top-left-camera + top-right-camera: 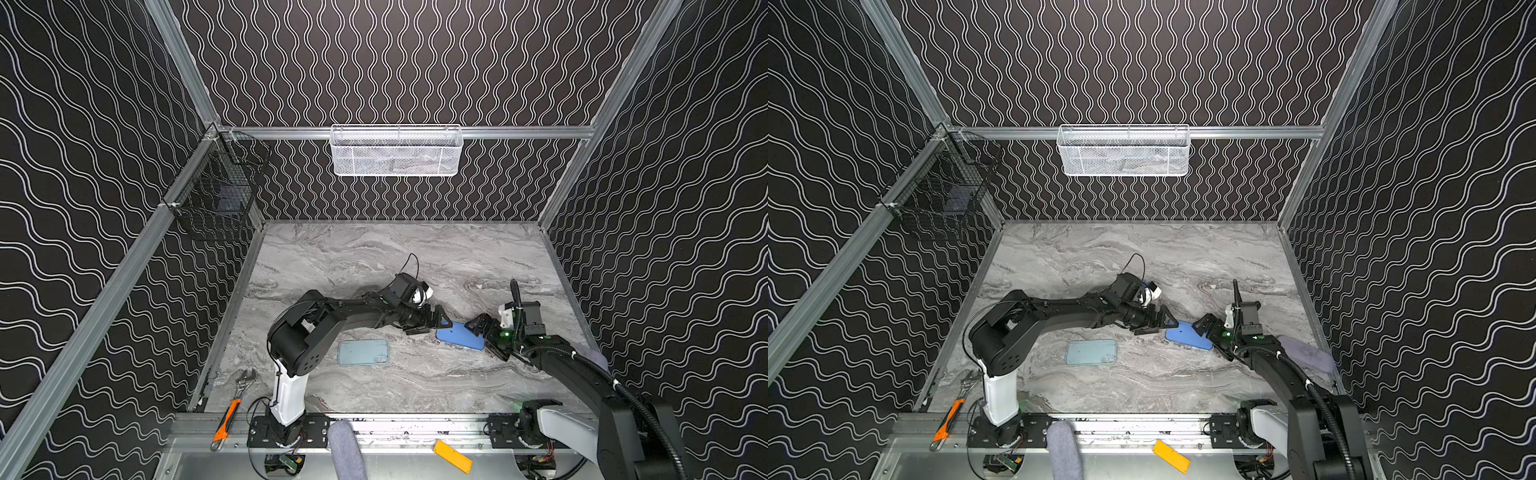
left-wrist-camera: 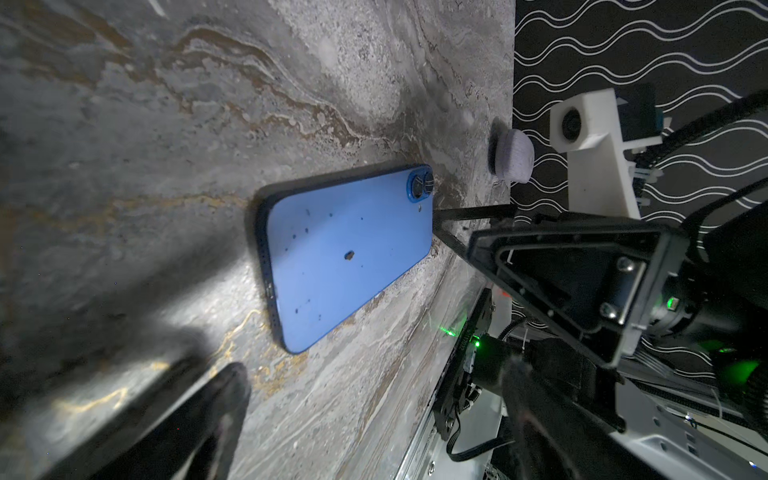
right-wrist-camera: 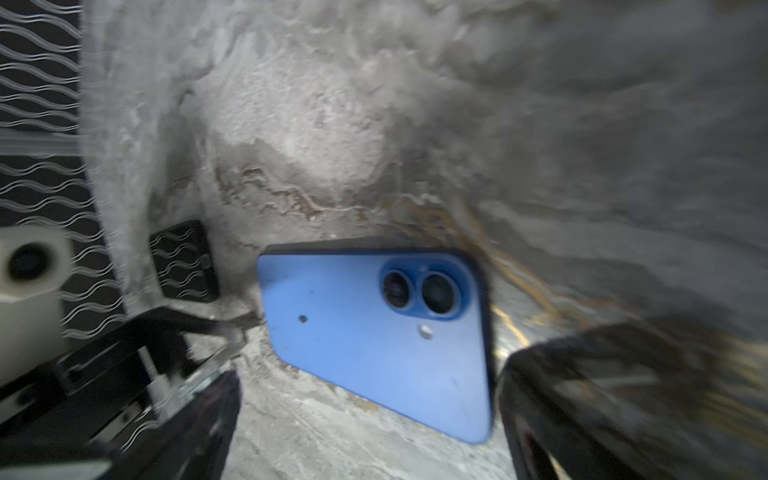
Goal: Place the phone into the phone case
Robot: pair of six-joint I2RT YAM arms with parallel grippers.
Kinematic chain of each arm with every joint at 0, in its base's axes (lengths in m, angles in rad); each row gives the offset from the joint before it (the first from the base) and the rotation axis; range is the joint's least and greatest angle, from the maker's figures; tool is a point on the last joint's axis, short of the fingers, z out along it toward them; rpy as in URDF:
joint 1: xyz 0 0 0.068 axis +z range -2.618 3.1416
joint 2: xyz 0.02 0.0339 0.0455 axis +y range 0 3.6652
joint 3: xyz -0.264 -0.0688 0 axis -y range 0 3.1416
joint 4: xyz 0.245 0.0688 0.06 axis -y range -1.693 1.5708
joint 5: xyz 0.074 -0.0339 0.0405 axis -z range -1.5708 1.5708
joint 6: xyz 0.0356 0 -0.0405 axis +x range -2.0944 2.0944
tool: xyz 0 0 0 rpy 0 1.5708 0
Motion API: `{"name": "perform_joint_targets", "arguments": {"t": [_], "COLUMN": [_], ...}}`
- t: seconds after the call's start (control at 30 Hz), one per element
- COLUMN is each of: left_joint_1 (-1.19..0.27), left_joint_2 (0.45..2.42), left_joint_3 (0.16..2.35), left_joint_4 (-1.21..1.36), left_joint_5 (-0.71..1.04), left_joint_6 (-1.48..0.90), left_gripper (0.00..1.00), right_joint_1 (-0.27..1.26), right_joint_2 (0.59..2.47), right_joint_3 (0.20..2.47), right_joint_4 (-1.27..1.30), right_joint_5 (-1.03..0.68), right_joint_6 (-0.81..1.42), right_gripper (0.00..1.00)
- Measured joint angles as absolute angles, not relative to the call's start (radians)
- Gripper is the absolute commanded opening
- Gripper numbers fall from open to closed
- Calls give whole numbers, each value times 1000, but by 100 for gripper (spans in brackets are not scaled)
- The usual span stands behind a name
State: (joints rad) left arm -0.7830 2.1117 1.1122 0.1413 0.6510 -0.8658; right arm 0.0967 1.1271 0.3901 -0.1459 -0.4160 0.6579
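The blue phone (image 1: 459, 336) (image 1: 1187, 336) lies back up on the marble table, right of centre. The pale translucent phone case (image 1: 363, 352) (image 1: 1091, 352) lies flat to its left, apart from both arms. My left gripper (image 1: 430, 323) (image 1: 1156, 324) stands open just off the phone's left end; in the left wrist view the phone (image 2: 349, 253) lies beyond the open gripper (image 2: 374, 415). My right gripper (image 1: 486, 338) (image 1: 1209, 330) is open at the camera end, and the phone's corner (image 3: 374, 332) reaches between its spread fingers (image 3: 199, 424), ungripped.
A wrench (image 1: 245, 380) with an orange handle lies at the front left. A grey roll (image 1: 347, 451) and a yellow piece (image 1: 452, 456) sit by the front rail. A lavender cloth (image 1: 1306, 353) lies at the right edge. Baskets (image 1: 397, 150) (image 1: 216, 187) hang on the walls.
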Motion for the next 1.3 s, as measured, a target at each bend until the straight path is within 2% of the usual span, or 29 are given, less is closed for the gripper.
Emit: {"name": "perform_joint_targets", "arguments": {"t": [0.3,0.7,1.07,1.3], "left_joint_1": [-783,-785,-785,-785], "left_joint_2": [2136,2133,2120,2130], "left_joint_3": [1112,1080,1081,1098], "left_joint_4": [197,215,212,213], "left_joint_5": [657,652,632,632], "left_joint_6": [-912,-912,-909,-909], "left_gripper": [99,99,99,99], "right_joint_1": [70,49,30,22], "right_joint_2": [1094,929,986,1022], "right_joint_3": [331,288,306,300], "right_joint_4": [-51,21,-89,-91], "right_joint_5": [-510,-588,-460,-474], "right_joint_6": [662,689,672,659], "right_gripper": [98,96,97,98]}}
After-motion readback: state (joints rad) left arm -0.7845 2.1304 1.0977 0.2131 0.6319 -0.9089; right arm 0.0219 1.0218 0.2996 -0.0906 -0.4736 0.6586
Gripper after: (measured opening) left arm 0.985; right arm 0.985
